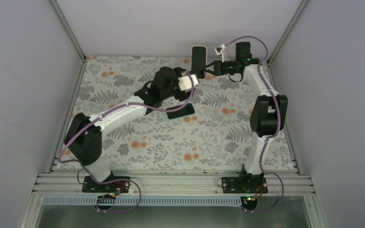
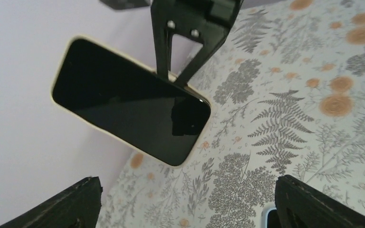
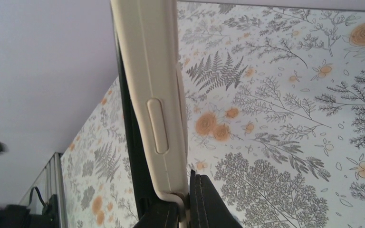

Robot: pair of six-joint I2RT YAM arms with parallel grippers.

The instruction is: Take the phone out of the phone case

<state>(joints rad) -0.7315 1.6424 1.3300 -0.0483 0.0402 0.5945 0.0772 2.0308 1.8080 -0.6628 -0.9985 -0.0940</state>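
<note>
My right gripper point(image 1: 208, 71) holds the cream phone case point(image 1: 198, 58) upright above the far middle of the table, shut on its lower edge. In the right wrist view the case's side with its long button point(image 3: 154, 109) rises from my pinched fingers point(image 3: 188, 202). In the left wrist view the case point(image 2: 128, 102) shows a dark face inside a cream rim. The phone point(image 1: 180, 112) is in the case; another dark slab, with a pale blue edge, lies flat on the table, and nearly all of it point(image 2: 267, 219) shows. My left gripper point(image 1: 190, 81) hovers open between case and slab, its jaws point(image 2: 187, 190) wide apart and empty.
The table is covered with a fern-and-flower cloth point(image 1: 204, 142). Grey walls enclose it on the left, back and right, with metal corner posts point(image 1: 69, 28). An aluminium rail point(image 1: 171, 183) runs along the near edge by the arm bases.
</note>
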